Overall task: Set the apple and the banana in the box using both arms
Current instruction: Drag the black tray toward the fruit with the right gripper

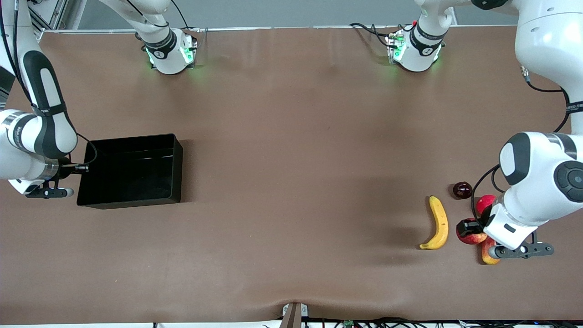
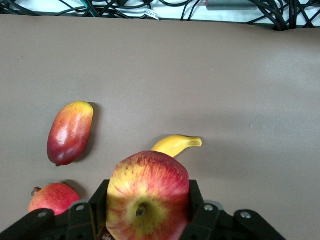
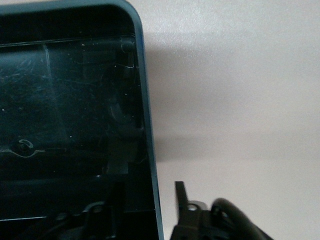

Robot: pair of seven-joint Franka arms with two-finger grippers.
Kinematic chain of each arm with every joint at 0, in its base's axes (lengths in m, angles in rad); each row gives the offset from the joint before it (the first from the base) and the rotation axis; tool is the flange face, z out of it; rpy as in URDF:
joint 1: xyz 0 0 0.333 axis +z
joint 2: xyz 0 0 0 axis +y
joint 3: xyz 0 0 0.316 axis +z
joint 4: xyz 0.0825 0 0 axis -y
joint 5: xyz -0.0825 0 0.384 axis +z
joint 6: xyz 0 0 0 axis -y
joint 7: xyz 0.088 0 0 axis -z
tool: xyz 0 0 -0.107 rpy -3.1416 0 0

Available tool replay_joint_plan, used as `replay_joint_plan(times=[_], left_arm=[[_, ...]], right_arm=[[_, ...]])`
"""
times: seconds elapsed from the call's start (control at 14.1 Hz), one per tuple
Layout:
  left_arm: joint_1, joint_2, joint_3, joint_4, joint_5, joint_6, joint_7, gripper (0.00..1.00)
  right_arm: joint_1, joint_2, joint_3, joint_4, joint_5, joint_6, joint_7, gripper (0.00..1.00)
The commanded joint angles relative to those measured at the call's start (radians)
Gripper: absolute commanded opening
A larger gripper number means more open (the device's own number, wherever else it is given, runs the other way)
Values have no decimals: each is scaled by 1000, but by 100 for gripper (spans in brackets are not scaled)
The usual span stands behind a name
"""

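My left gripper point(image 1: 470, 226) is shut on the apple point(image 1: 476, 238), red with yellow streaks, among the fruits at the left arm's end of the table. In the left wrist view the apple point(image 2: 148, 195) fills the space between the fingers point(image 2: 196, 200), stem dimple facing the camera. The banana point(image 1: 438, 223) lies on the table beside it, toward the right arm's end; its tip point(image 2: 176, 144) shows past the apple. The black box point(image 1: 132, 171) sits at the right arm's end. My right gripper point(image 1: 75, 175) is open and straddles the box's end wall point(image 3: 150, 150), one finger inside, one outside.
A dark red round fruit point(image 1: 462, 190) and a pinkish-red round fruit point(image 1: 485, 203) lie farther from the front camera than the apple. A red-and-yellow mango-like fruit point(image 1: 487, 253) lies nearer. They also show in the left wrist view: mango point(image 2: 70, 132), round red fruit point(image 2: 54, 197).
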Motion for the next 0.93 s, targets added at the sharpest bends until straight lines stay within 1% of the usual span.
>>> replay_joint_plan(times=[0.0, 0.21, 0.36, 0.43, 0.5, 0.57, 0.64, 0.71, 0.85], left_arm=[[-1, -41, -9, -20, -17, -20, -6, 0], [6, -75, -51, -19, -35, -68, -13, 0], [5, -73, -56, -20, -80, -68, -16, 0], [-1, -72, -55, -20, -80, -68, -17, 0], [-4, -70, -55, -20, -80, -68, -28, 0], [-6, -64, -55, -19, -77, -68, -46, 0], [-7, -61, -55, -19, -72, -68, -62, 0], [-9, -58, -55, -19, -72, -68, -66, 0], [-9, -60, -56, -19, -75, -68, -107, 0]], right_arm=[[-26, -6, 20, -6, 13, 5, -35, 0], [-18, -10, 20, -6, 14, -16, -35, 0], [-17, -13, 22, 3, 14, -32, -33, 0], [-18, -23, 22, 5, 14, -44, -41, 0], [-18, -38, 25, 12, 21, -97, -83, 0], [-17, -50, 25, 35, 66, -172, -123, 0], [-17, -53, 23, 55, 143, -253, -149, 0], [-17, -59, 22, 70, 195, -313, -165, 0], [0, -104, 25, 92, 205, -393, -168, 0]])
